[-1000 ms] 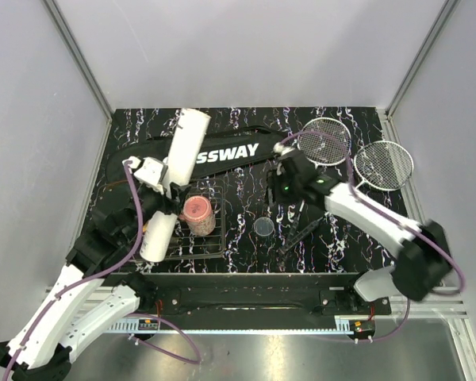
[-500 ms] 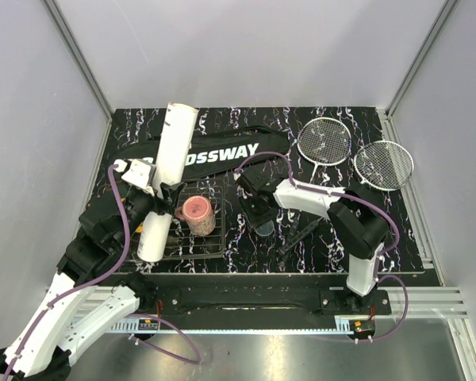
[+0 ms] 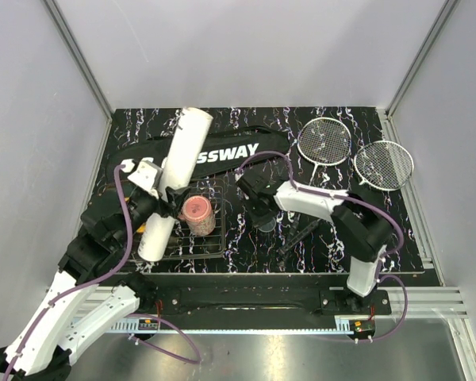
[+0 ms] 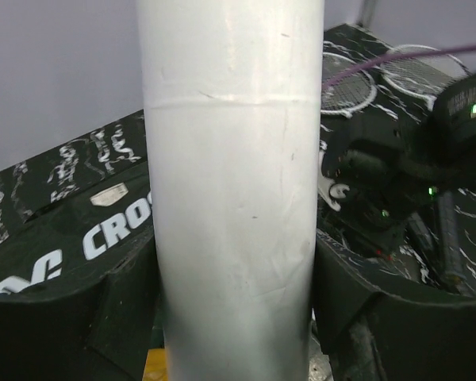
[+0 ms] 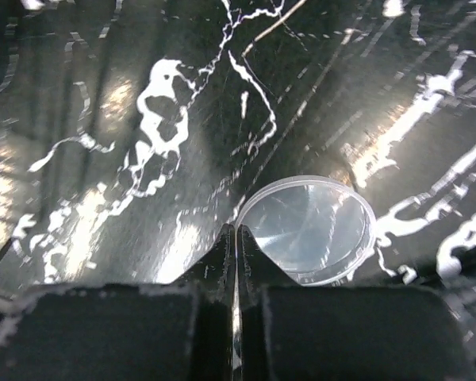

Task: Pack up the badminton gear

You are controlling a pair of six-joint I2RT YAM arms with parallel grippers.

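Over the wire rack, left of centre: long white cylindrical tube [image 3: 186, 139], tilted; lower end by the rack's near-left corner, upper end above the bag's lettering.
Tube axis: near-left to far-right in the top view; which end is open, cannot tell.
Left gripper [image 3: 168, 198]: clamped on both sides of the tube near mid-length; the tube fills the wrist view.
Lid: clear round plastic lid [image 5: 309, 226], flat on the black white-veined table top [image 3: 317, 119], right of the rack.
Right gripper [image 5: 235, 234]: jaws fully together, tips at the lid's left rim; whether the rim is pinched, cannot tell.
Key relation: lid sits at the right arm, tube in the left; the tube lies to the right gripper's left, across the rack. Judgement: capping would need the lid brought to a tube end.
Rack: square metal wire rack [image 3: 210, 242] carrying a pink ribbed cup [image 3: 197, 214], just beside the tube.
Far side: long black "CROSSWAY" bag [image 3: 238, 151], under the tube's upper end.
Far right: two white-strung oval rackets [image 3: 325, 141], side by side, well apart from both grippers.
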